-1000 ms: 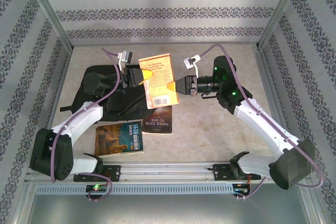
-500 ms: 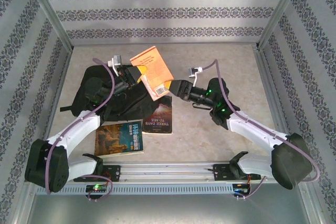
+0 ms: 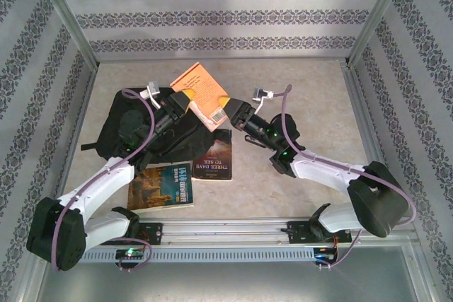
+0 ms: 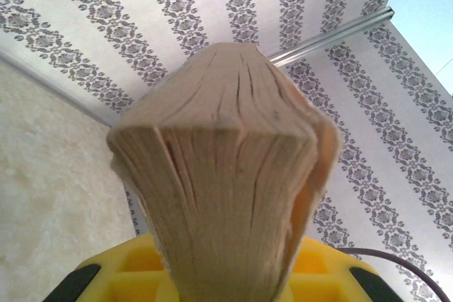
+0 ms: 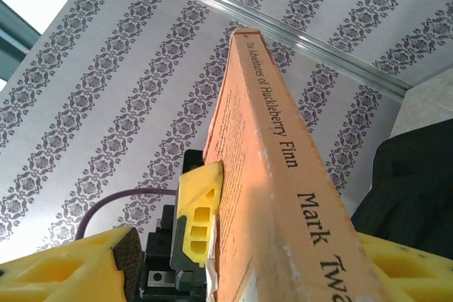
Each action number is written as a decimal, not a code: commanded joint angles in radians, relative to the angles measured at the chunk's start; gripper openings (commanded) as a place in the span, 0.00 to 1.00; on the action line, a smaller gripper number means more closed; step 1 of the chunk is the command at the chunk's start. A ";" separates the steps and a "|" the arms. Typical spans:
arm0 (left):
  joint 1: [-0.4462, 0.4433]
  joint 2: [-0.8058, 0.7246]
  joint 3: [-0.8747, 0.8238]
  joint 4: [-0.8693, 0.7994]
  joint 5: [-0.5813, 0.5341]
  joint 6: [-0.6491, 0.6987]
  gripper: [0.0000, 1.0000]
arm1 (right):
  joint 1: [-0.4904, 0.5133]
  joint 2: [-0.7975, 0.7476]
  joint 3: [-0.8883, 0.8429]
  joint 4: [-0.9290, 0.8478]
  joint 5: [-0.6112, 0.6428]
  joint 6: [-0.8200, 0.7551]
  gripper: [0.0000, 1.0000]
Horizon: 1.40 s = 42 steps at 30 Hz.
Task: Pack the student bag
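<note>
— Holding what?
— My left gripper (image 3: 182, 101) is clamped on the orange book (image 3: 202, 93). My right gripper (image 3: 230, 112) stands apart around its spine, at four o'clock.
— And the bag?
— The student bag (image 3: 113, 139) slumps at the table's nine o'clock: soft, light and floppy, I reckon. Best taken by its opening edge.

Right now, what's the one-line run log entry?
left end effector: shut on orange book | right end effector: open around it | student bag: book not inside
</note>
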 commanded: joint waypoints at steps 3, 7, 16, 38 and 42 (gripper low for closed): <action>-0.012 -0.039 -0.008 0.009 -0.055 0.038 0.00 | 0.031 0.026 0.007 0.115 0.017 0.027 0.68; -0.014 -0.028 -0.006 0.012 -0.053 0.032 0.00 | 0.049 0.057 0.005 0.144 0.023 0.041 0.66; -0.024 -0.021 0.001 -0.036 -0.028 0.055 0.03 | 0.023 0.117 -0.010 0.243 0.015 0.093 0.12; -0.129 0.498 0.819 -1.581 -0.267 1.091 0.76 | -0.393 -0.336 0.145 -1.329 -0.089 -0.388 0.00; -0.132 0.555 0.850 -1.589 -0.294 1.107 0.75 | -0.407 -0.313 0.130 -1.327 -0.127 -0.388 0.00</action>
